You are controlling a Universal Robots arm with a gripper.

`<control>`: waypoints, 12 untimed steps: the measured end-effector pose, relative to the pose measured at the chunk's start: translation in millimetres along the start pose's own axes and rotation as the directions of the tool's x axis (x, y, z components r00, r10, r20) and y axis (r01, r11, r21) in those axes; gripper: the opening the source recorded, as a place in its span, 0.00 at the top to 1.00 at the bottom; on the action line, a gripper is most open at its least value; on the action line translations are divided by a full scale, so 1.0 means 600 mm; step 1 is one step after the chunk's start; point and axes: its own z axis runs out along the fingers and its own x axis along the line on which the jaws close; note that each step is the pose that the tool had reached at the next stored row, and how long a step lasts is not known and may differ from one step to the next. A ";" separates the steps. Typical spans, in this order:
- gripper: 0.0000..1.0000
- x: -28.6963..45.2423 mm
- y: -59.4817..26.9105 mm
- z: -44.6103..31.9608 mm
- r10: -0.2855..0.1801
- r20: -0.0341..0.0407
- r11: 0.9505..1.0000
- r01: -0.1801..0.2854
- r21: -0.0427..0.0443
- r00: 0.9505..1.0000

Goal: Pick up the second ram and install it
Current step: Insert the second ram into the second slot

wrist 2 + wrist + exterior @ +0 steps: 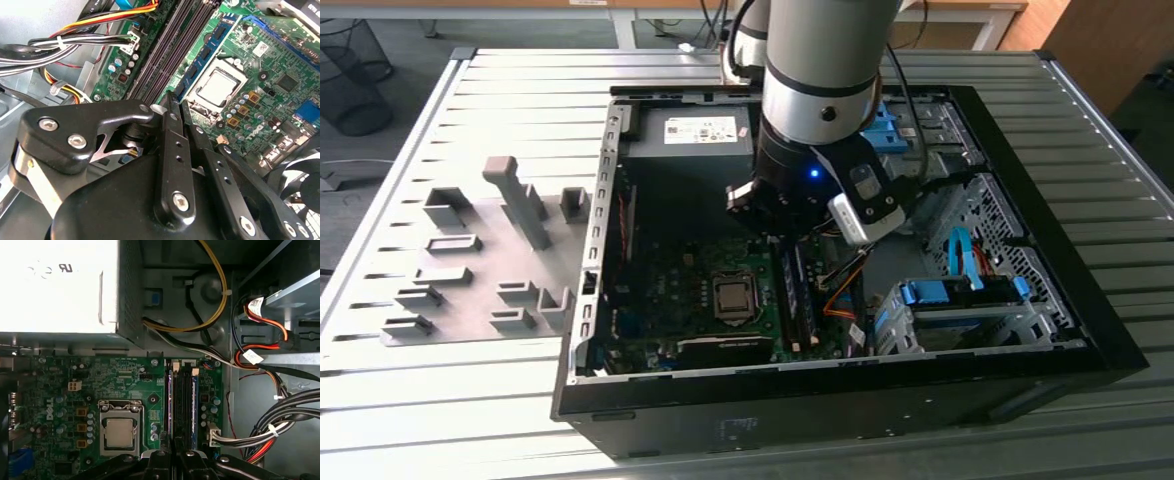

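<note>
The fingers [172, 107] are closed over the RAM slots [182, 400]. A blue-green ram [200, 57] is held between their tips, not yet seated, so installation looks unfinished.

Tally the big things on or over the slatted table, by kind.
Computer case: 1
Grey fixture: 1
Robot arm: 1
Total: 3
</note>
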 end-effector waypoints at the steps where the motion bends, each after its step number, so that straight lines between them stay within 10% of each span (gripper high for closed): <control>1: 0.86 0.000 0.000 0.002 0.000 0.000 1.000 0.000 0.000 1.000; 6: 0.86 0.000 -0.007 0.029 0.003 0.000 1.000 -0.003 -0.004 1.000; 12: 0.86 0.000 -0.008 0.031 0.005 0.000 1.000 -0.005 -0.005 1.000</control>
